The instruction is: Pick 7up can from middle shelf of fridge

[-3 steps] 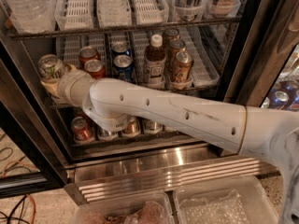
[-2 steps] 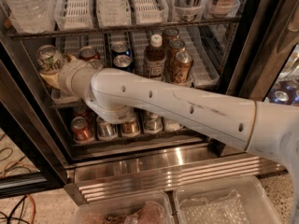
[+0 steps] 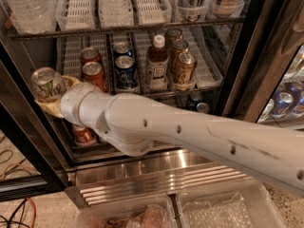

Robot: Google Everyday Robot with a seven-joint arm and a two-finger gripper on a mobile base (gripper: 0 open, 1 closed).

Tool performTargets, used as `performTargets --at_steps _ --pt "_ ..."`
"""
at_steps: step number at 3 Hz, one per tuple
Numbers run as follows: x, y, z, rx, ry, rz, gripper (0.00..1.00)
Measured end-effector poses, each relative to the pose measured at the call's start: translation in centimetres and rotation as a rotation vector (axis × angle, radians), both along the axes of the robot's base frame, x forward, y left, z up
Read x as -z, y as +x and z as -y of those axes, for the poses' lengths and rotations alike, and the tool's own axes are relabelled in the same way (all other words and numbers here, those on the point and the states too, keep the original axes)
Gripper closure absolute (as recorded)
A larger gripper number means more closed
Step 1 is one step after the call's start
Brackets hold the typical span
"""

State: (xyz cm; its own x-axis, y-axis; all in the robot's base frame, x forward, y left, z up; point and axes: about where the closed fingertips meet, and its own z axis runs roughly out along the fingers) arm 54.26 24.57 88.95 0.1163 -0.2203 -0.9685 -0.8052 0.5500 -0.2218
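Observation:
The 7up can [image 3: 46, 83], pale silver with green lettering and a silver top, sits in my gripper [image 3: 54, 98] at the left of the camera view. The tan fingers [image 3: 49, 110] wrap its lower part, and the gripper is shut on it. The can hangs in front of the fridge's black left door frame [image 3: 21, 127], outside the left end of the middle shelf [image 3: 202, 70]. My white arm [image 3: 190, 132] runs from the lower right across the fridge opening and hides most of the bottom shelf.
The middle shelf holds red cans [image 3: 94, 72], two blue cans [image 3: 126, 70], a bottle [image 3: 156, 63] and brown cans [image 3: 184, 65]. Water bottles [image 3: 28, 6] stand on the rack above. The ribbed steel base [image 3: 156, 177] and clear plastic bins [image 3: 223, 208] lie below. Cables [image 3: 19, 208] lie at the lower left.
The gripper, holding the 7up can, rose a little and then drew back towards the camera. The can now sits in front of the left door frame instead of over the shelf.

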Motion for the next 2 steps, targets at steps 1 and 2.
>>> performTargets --at_steps 1,2 --pt "1.4 -4.6 2.3 -0.001 0.022 -0.079 1.00" --pt "2.6 -7.0 7.1 0.071 0.029 -0.142 1.00"
